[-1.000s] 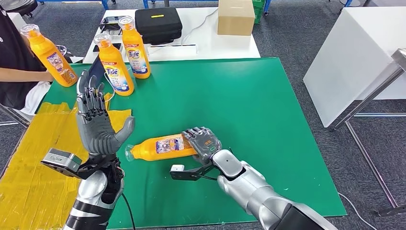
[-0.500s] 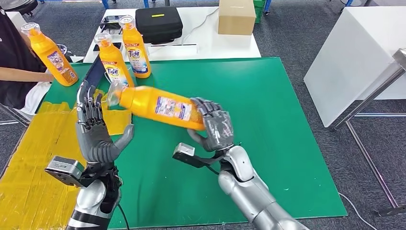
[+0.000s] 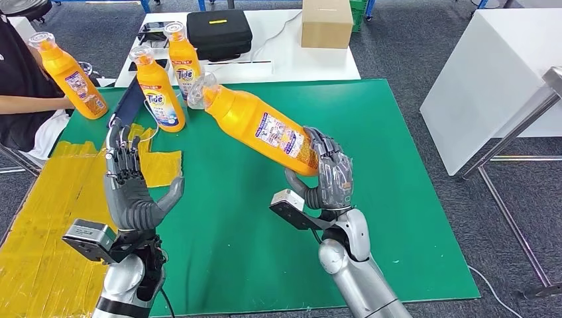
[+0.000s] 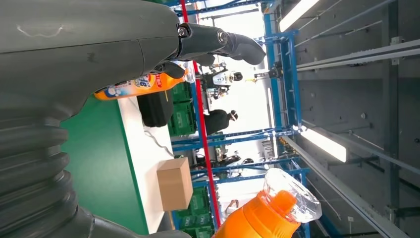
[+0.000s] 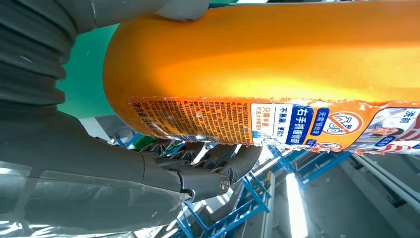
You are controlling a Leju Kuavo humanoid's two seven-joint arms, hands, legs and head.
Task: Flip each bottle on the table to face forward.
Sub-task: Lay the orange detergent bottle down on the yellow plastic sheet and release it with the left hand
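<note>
Head view, centre of frame: right robot hand (image 3: 326, 173) grips the base end of an orange detergent bottle (image 3: 262, 128), fingers wrapped round its lower body; bottle is lifted off the green desk (image 3: 391, 165), tilted w/ its clear cap (image 3: 201, 89) pointing to upper left; the label facing the camera is small print, prob. the back. Lower left of frame: left robot hand (image 3: 130, 187) is raised, palm up, fingers spread, holding nothing. Upper left: two upright bottles (image 3: 157, 91) stand on the desk w/ Tide labels showing; further left another orange bottle (image 3: 65, 74) stands beside a person. Top centre: black case (image 3: 218, 32) & cardboard box (image 3: 327, 23) on a white table. Handling, as a guess: smooth stiff plastic, likely slippery; if full, weighty toward the base; a hold round the wide lower body looks safer than the narrow neck; the cap looks thin, best left alone.
</note>
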